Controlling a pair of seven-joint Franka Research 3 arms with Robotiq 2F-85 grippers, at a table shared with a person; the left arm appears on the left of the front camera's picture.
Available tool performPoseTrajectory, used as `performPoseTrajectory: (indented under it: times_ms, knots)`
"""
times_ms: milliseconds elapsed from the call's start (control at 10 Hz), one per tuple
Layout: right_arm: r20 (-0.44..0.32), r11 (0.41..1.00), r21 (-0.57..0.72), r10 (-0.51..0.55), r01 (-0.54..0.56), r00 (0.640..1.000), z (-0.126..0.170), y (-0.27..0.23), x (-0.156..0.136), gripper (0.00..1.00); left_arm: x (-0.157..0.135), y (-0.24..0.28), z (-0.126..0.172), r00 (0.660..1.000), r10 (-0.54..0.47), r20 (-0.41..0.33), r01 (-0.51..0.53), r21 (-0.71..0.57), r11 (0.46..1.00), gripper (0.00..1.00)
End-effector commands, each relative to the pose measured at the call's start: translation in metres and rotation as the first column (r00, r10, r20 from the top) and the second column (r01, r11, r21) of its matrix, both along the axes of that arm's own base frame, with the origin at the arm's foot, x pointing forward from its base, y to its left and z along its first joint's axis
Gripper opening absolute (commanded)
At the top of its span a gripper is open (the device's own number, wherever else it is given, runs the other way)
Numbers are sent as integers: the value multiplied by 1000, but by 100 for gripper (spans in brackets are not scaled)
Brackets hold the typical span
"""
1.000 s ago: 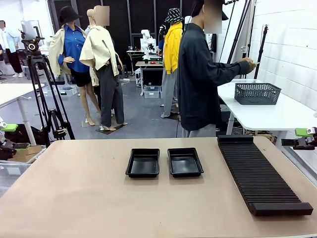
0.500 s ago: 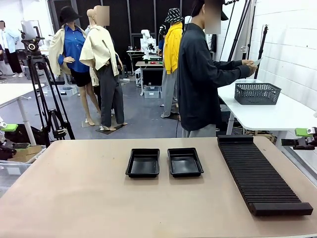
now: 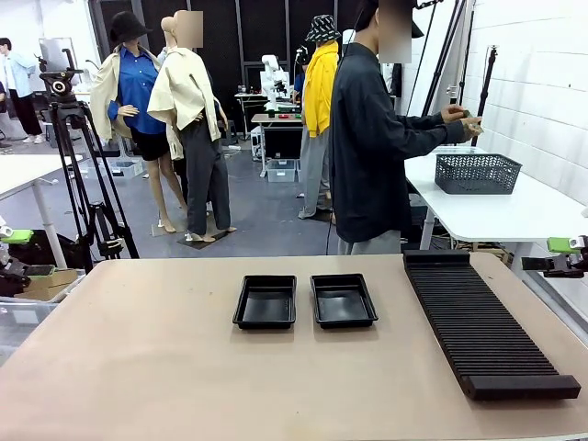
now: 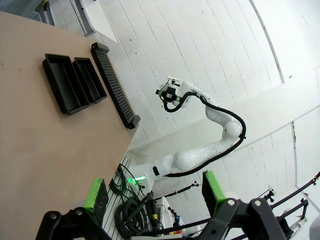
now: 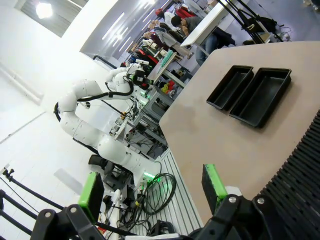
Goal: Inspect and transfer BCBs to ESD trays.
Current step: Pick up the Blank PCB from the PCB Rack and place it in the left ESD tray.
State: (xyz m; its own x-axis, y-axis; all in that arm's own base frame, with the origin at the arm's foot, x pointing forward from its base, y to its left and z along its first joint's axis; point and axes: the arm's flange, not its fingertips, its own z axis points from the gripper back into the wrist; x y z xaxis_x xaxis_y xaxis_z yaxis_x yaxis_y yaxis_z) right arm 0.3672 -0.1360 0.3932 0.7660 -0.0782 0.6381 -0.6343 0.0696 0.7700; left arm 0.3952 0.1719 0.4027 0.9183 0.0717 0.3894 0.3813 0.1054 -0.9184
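Note:
Two black ESD trays, the left tray (image 3: 265, 301) and the right tray (image 3: 343, 299), lie side by side and empty at mid-table. They show again as the trays (image 4: 75, 82) in the left wrist view and the trays (image 5: 250, 92) in the right wrist view. My left gripper (image 3: 14, 253) hangs open off the table's left edge, its green pads (image 4: 97, 192) wide apart with nothing between them. Off the right edge, my right gripper (image 3: 559, 255) is open and empty too, pads (image 5: 212, 182) spread. No BCB can be made out. The person's hands (image 3: 462, 118) hold something small, too small to tell.
A long black ribbed rack (image 3: 487, 322) lies along the table's right side. Behind it, a grey mesh basket (image 3: 477, 172) stands on a white table (image 3: 514, 216), which the person faces. A camera tripod (image 3: 78, 165) stands at the far left.
The person's hands have barely moved above the basket. Both arms and the trays have stayed where they were.

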Motion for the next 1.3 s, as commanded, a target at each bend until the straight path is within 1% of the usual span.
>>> performPoseTrajectory:
  times_ms: [0,1200]
  knots:
    - [3,1000,1,0,0,1000,0,0,0,100,-2,1,0,1000,4,-1,-4,7,1000,100]
    - [3,1000,1,0,0,1000,0,0,0,100,-2,1,0,1000,4,-1,-4,7,1000,100]
